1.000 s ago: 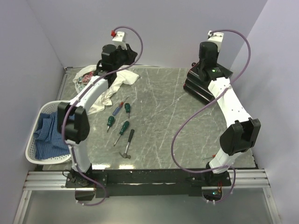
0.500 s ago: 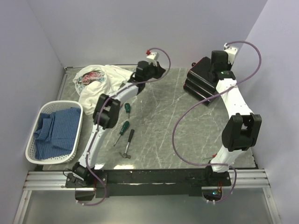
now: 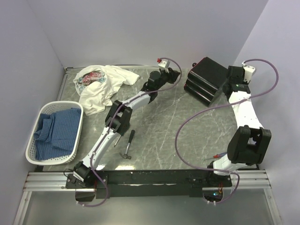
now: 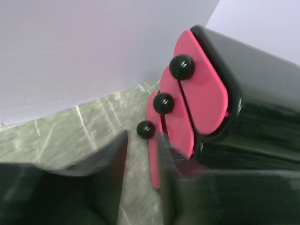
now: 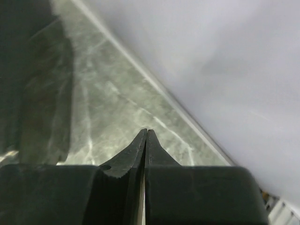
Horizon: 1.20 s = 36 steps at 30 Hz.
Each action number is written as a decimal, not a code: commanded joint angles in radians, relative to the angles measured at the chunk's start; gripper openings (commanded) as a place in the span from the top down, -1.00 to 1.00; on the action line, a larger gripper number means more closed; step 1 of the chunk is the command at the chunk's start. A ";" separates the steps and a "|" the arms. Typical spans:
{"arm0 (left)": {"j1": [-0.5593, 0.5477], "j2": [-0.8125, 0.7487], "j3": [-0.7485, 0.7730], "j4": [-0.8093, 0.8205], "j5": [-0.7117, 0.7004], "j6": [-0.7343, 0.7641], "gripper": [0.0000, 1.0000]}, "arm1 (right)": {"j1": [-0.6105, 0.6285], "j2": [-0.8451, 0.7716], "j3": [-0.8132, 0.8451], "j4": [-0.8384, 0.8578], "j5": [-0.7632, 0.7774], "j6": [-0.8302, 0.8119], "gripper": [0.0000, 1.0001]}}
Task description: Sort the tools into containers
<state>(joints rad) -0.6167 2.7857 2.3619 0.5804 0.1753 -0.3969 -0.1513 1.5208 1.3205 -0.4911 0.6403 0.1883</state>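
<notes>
The black drawer unit [image 3: 209, 76] stands at the back right. In the left wrist view its three pink-red drawer fronts [image 4: 201, 89] and round black knobs [image 4: 181, 67] face me. My left gripper [image 3: 168, 77] reaches across the back of the table toward it. It is open and empty [image 4: 140, 143], with the lowest knob [image 4: 146, 129] just beyond the gap between its fingertips. My right gripper [image 3: 228, 83] is shut and empty [image 5: 146, 133] at the unit's right side. The black-handled hammer [image 3: 129, 143] lies near the front. A screwdriver lies at the front right, by my right arm's base.
A white patterned cloth [image 3: 101, 84] lies at the back left. A white lattice basket [image 3: 33, 157] with blue cloth stands at the left edge. Grey walls close in the back and both sides. The unit's dark side [image 5: 18, 70] fills the left of the right wrist view.
My left arm has swung from the cloth at the back left across to the drawer unit's front. My right gripper has moved from above the unit to its right side.
</notes>
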 commanded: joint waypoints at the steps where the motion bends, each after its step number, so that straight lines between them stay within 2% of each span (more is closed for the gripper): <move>1: -0.006 -0.035 -0.016 0.108 -0.042 -0.022 -0.18 | -0.004 0.012 0.109 0.042 -0.291 -0.107 0.64; 2: -0.003 -0.058 -0.041 0.108 -0.036 -0.026 -0.23 | -0.001 0.021 0.141 0.046 -0.351 -0.137 0.18; 3: 0.001 -0.110 -0.061 0.069 -0.039 -0.040 -0.24 | -0.001 0.032 0.172 0.048 -0.413 -0.160 0.03; 5: 0.024 -0.165 -0.116 0.006 -0.071 -0.130 -0.18 | 0.002 0.065 0.259 0.069 -0.476 -0.155 -0.07; 6: 0.035 -0.226 -0.137 -0.067 -0.082 -0.158 -0.15 | 0.015 0.082 0.282 0.084 -0.467 -0.145 -0.01; 7: 0.052 -0.259 -0.191 -0.092 -0.076 -0.189 -0.07 | 0.019 0.120 0.324 0.101 -0.452 -0.142 0.42; 8: 0.060 -0.291 -0.222 -0.114 -0.056 -0.195 -0.02 | 0.024 0.145 0.345 0.130 -0.441 -0.145 0.66; 10: 0.087 -0.385 -0.316 -0.158 -0.014 -0.220 0.05 | 0.039 0.255 0.437 0.144 -0.423 -0.177 0.94; 11: 0.098 -0.417 -0.352 -0.169 0.004 -0.235 0.06 | 0.048 0.298 0.478 0.140 -0.398 -0.194 1.00; 15: 0.165 -0.624 -0.509 -0.221 0.127 -0.278 0.11 | 0.062 0.536 0.724 0.172 -0.318 -0.220 1.00; 18: 0.199 -0.782 -0.711 -0.243 0.190 -0.258 0.09 | 0.062 0.678 0.872 0.197 -0.279 -0.216 1.00; 22: 0.227 -0.925 -0.871 -0.292 0.207 -0.205 0.07 | 0.064 0.791 0.996 0.230 -0.318 -0.214 1.00; 26: 0.233 -1.006 -0.967 -0.332 0.199 -0.189 0.05 | 0.073 0.837 1.027 0.220 -0.373 -0.205 1.00; 30: 0.232 -1.037 -1.013 -0.366 0.211 -0.192 0.02 | 0.099 0.863 1.005 0.123 -0.553 -0.245 1.00; 36: 0.232 -1.065 -1.004 -0.387 0.208 -0.157 -0.04 | 0.145 0.819 0.866 0.011 -0.726 -0.262 1.00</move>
<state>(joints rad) -0.3813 1.7756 1.3403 0.1883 0.3656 -0.5941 -0.0616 2.3657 2.2852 -0.2913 0.1047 -0.0494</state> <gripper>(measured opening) 0.506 0.005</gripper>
